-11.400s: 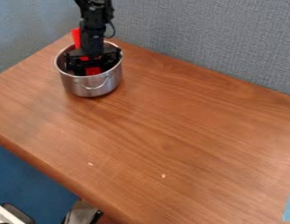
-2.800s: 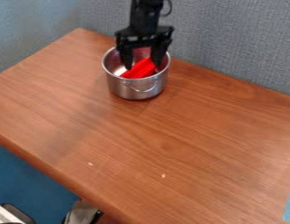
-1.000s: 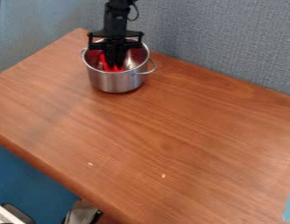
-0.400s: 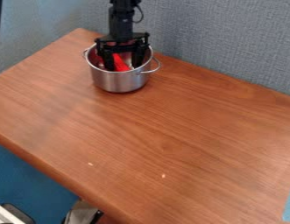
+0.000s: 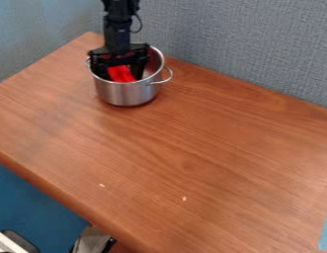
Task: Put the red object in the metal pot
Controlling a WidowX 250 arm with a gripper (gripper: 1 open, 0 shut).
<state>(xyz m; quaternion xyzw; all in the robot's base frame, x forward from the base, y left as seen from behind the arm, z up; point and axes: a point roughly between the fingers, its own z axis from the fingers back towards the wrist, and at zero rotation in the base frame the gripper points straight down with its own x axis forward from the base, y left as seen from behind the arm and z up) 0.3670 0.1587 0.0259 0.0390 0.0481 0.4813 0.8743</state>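
My pincer [image 5: 120,64] is standing wide open inside the metal pot [image 5: 126,87], straddling the red object [image 5: 122,73], gripping nothing.

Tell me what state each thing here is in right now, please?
gripper: open, pointing down into the pot, fingers spread either side of the red piece.
red object: inside the pot, between the fingers; whether they touch it I cannot tell.
metal pot: upright near the table's far corner, holding the red object.
wooden table: bare wood apart from the pot.
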